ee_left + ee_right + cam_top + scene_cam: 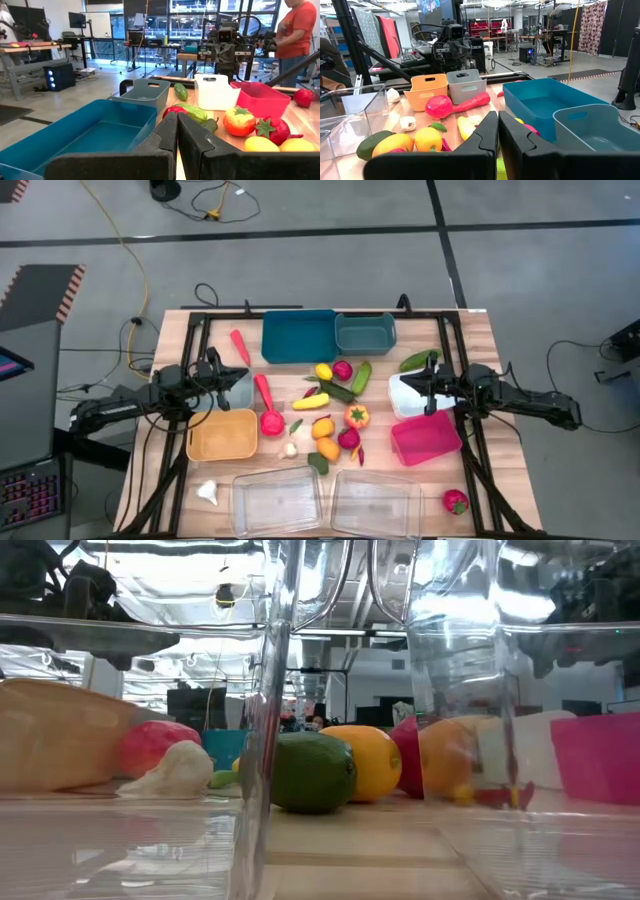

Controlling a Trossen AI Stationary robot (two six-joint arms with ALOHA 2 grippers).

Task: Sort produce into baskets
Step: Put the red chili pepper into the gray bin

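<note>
Both arms waited at the counter [470, 330] sides, left gripper [222, 373] at nine o'clock, right gripper [420, 387] at three, jaws pressed together, empty.

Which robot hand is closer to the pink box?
The right gripper is nearer: it sits just above the magenta plastic bin in the high view. The left gripper is far across the table.

Overhead straight down; low camera behind clear trays [300, 740]; wrists facing inward.

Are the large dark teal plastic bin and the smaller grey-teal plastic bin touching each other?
Touching. The high view shows the large dark teal bin and the smaller grey-teal bin side by side with no gap.
</note>
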